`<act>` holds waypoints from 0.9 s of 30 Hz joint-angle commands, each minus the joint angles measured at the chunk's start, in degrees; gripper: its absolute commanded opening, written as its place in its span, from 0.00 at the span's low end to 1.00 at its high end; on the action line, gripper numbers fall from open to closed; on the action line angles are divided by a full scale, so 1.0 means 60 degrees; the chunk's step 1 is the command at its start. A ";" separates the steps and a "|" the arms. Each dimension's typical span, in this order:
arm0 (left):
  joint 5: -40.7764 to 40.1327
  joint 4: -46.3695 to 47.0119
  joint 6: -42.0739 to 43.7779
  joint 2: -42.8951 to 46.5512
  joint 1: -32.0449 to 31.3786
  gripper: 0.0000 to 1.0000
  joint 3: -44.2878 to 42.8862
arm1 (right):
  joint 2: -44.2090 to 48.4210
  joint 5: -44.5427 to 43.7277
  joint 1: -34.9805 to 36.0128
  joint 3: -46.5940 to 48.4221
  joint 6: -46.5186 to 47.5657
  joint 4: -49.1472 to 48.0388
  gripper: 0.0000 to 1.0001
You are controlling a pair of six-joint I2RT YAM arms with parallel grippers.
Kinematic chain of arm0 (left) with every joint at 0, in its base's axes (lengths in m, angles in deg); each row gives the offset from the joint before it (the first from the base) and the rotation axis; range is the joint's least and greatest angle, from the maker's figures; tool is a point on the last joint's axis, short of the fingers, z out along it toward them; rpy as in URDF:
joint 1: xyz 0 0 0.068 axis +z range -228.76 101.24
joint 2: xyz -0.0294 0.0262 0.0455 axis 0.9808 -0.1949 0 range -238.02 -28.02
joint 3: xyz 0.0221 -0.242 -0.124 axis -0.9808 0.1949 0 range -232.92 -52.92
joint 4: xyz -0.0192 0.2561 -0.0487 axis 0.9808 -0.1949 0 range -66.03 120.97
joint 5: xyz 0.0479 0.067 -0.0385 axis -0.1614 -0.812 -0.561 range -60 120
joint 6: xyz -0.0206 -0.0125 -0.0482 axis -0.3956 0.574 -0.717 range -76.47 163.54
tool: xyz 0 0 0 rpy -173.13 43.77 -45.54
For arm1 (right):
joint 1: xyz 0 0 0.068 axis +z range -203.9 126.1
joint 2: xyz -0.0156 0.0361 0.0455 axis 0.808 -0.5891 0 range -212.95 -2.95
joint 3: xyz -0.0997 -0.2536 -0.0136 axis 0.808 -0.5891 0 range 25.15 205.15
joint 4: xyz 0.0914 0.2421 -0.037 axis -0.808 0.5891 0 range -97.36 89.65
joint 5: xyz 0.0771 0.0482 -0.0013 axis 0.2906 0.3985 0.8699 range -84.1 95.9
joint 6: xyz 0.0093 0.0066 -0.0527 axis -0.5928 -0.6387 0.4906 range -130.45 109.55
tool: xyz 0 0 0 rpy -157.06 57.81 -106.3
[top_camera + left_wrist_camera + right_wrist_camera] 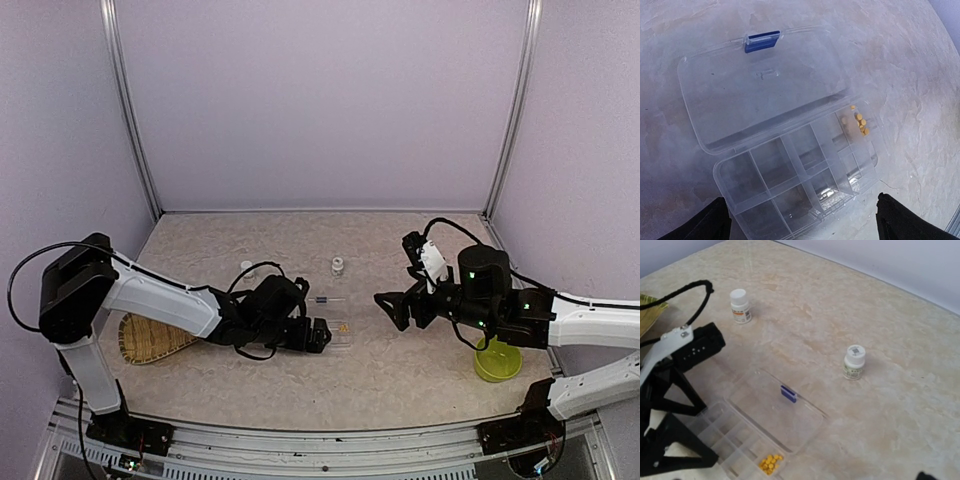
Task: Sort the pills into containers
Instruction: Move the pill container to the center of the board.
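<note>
The box (790, 165) lies open on the table (880, 305), its lid (760, 95) flat beside it. Orange pills (860, 122) cluster in one end compartment of the box. The left end effector (318, 335) hovers just over the box, released and empty. The right end effector (392, 308) hangs right of the box, also released. Two bottles (854, 361) stand beyond the box.
</note>
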State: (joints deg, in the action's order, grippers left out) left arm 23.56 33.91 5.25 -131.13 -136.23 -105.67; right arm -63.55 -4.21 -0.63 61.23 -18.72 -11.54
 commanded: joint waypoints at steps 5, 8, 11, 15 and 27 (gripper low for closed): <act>-0.1324 -0.0744 0.0157 0.1098 0.0155 0.99 -0.0436 | 0.0065 -0.0024 -0.0091 0.0087 0.0031 -0.0043 1.00; -0.2001 -0.1407 0.0435 0.1627 0.0380 0.99 -0.0781 | 0.0066 0.0000 -0.0103 0.0043 0.0017 -0.0086 1.00; -0.2515 -0.1924 0.0808 0.1940 0.0771 0.99 -0.1122 | 0.0066 0.0036 -0.0098 0.0027 0.0002 -0.0112 1.00; -0.2692 -0.2161 0.1343 0.2140 0.1648 0.99 -0.1362 | 0.0079 0.0153 -0.0104 0.0008 0.0017 -0.0101 1.00; -0.3961 -0.2832 0.2719 0.0367 0.3136 0.98 -0.2826 | 0.0181 0.0394 -0.0094 -0.0044 -0.0111 -0.0046 1.00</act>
State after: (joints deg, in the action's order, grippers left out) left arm 3.71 19.49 17.45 -124.66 -119.51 -119.66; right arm -63.46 -2.75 -0.82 61.20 -18.94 -11.52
